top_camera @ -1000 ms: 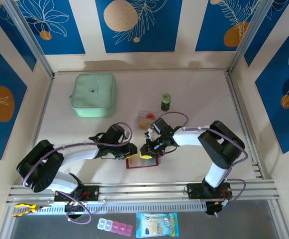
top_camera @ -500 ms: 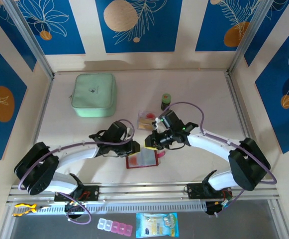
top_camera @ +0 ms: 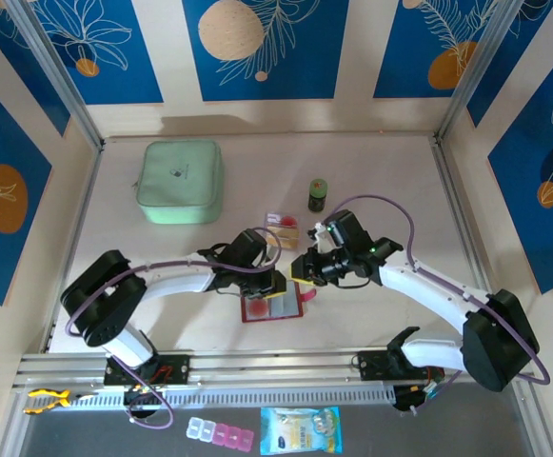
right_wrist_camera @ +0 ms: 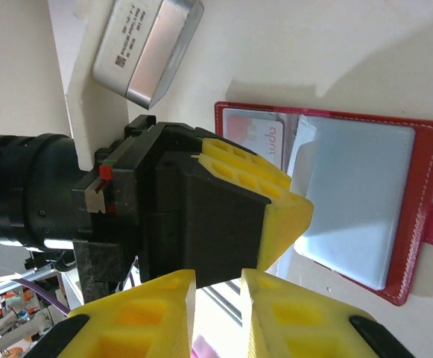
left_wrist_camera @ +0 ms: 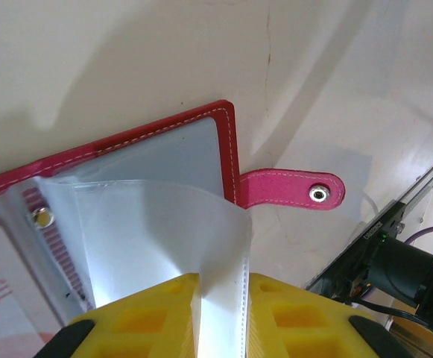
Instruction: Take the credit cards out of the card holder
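Note:
The dark-red card holder [top_camera: 281,307] lies open on the table. Its clear sleeves [right_wrist_camera: 350,201] face up and its pink snap tab [left_wrist_camera: 291,189] sticks out to the side. My left gripper [top_camera: 273,283] is over the holder. In the left wrist view it [left_wrist_camera: 223,278] is slightly open around one lifted clear sleeve [left_wrist_camera: 164,231]. A white card with red print [right_wrist_camera: 255,134] sits in a sleeve. My right gripper [top_camera: 301,268] hovers just right of the holder. Its jaws [right_wrist_camera: 217,277] stand slightly apart with nothing between them. Tan and reddish cards [top_camera: 281,229] lie behind the holder.
A mint-green pouch [top_camera: 181,181] rests at the back left, and a small green bottle [top_camera: 318,194] stands behind the right gripper. Metal rails [top_camera: 276,367] run along the near edge. A pill box [top_camera: 221,433] and a packet [top_camera: 300,428] lie beyond the rails.
My right gripper has pulled back from the holder, up and to the right. My left gripper has slid right over the holder.

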You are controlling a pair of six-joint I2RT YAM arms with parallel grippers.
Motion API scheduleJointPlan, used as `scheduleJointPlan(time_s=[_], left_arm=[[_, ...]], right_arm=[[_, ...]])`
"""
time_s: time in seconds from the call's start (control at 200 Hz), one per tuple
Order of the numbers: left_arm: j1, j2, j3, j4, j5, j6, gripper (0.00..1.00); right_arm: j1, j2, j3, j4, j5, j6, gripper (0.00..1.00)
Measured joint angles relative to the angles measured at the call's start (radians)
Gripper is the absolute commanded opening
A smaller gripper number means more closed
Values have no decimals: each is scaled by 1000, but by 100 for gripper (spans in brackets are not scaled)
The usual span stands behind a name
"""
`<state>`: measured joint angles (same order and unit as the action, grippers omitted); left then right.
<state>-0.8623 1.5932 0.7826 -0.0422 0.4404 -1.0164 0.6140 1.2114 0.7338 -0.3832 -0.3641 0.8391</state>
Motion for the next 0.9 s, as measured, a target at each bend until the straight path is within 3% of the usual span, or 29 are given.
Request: scheduleJointPlan(time_s=[0.41,0.9], left_arm=[[-4,76,37,67,5,-21,22],[-4,118,40,124,11,-41,35]], right_arm=[[-13,-10,-10,-30,7,-8,25],[-13,-10,-11,-31,10,-11,26]])
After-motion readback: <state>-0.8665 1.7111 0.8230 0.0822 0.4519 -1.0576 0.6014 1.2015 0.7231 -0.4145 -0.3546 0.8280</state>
